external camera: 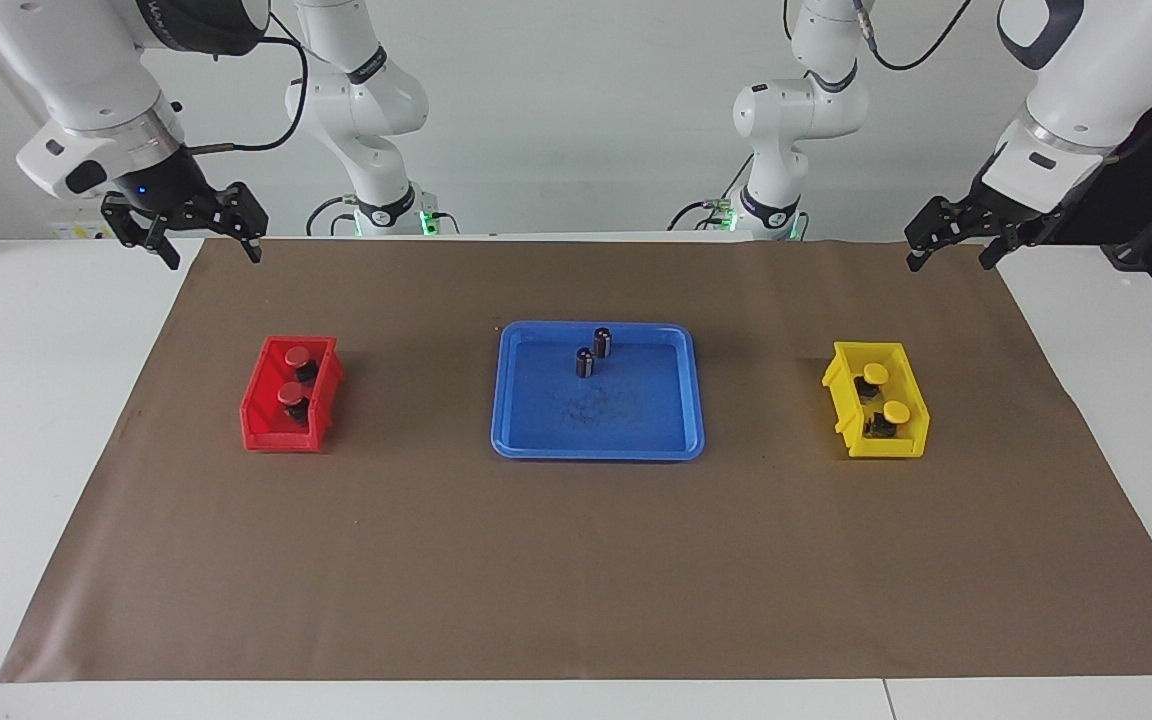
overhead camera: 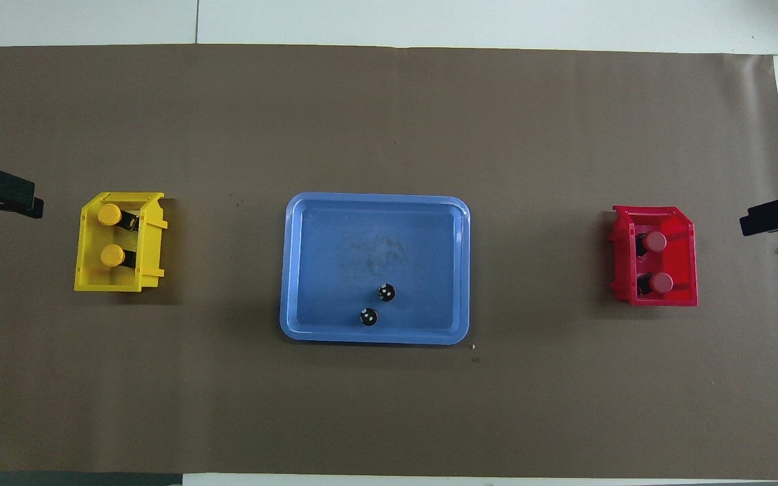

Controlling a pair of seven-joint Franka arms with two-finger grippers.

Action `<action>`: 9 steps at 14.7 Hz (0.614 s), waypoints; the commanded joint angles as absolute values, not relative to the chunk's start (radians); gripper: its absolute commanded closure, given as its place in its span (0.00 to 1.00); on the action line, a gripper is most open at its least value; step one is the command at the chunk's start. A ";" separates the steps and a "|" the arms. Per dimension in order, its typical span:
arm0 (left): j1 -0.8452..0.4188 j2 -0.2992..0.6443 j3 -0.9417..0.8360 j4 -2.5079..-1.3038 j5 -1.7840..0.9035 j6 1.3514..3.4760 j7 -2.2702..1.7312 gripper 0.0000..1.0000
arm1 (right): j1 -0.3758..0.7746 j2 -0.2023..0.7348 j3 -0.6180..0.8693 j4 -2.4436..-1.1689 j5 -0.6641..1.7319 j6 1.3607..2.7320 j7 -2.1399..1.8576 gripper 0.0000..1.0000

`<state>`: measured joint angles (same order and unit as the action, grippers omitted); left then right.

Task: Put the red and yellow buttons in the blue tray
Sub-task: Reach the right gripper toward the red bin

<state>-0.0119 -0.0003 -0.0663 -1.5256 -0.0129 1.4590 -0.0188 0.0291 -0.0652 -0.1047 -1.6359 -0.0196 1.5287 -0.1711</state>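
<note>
Two red buttons (external camera: 294,375), two yellow buttons (external camera: 884,393), all in bins.

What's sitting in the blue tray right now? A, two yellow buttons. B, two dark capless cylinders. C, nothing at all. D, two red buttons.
B: only the two dark cylinders stand in the blue tray; the red buttons and yellow buttons sit in their own bins.

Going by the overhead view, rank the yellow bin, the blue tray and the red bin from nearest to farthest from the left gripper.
1. Yellow bin, at the left arm's end of the table, closest to the left gripper.
2. Blue tray, mid-table.
3. Red bin, at the right arm's end.
</note>
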 commanded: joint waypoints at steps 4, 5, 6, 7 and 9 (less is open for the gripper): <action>-0.008 -0.028 -0.067 -1.554 -0.002 1.454 -0.011 0.00 | 0.029 -0.061 -0.103 -1.632 -0.023 1.536 -0.158 0.00; -0.008 -0.028 -0.067 -1.554 -0.002 1.454 -0.011 0.00 | 0.028 -0.063 -0.103 -1.634 -0.023 1.536 -0.160 0.00; -0.008 -0.028 -0.067 -1.555 -0.002 1.454 -0.011 0.00 | 0.026 -0.063 -0.103 -1.634 -0.020 1.536 -0.158 0.00; -0.008 -0.028 -0.067 -1.554 -0.002 1.454 -0.011 0.00 | 0.026 -0.063 -0.104 -1.637 -0.020 1.534 -0.158 0.00; -0.008 -0.028 -0.067 -1.554 -0.002 1.454 -0.011 0.00 | 0.026 -0.072 -0.103 -1.647 -0.008 1.525 -0.178 0.00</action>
<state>-0.0119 -0.0003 -0.0663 -1.5256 -0.0129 1.4590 -0.0188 0.0296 -0.0652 -0.1048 -1.6373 -0.0188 1.5281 -0.1711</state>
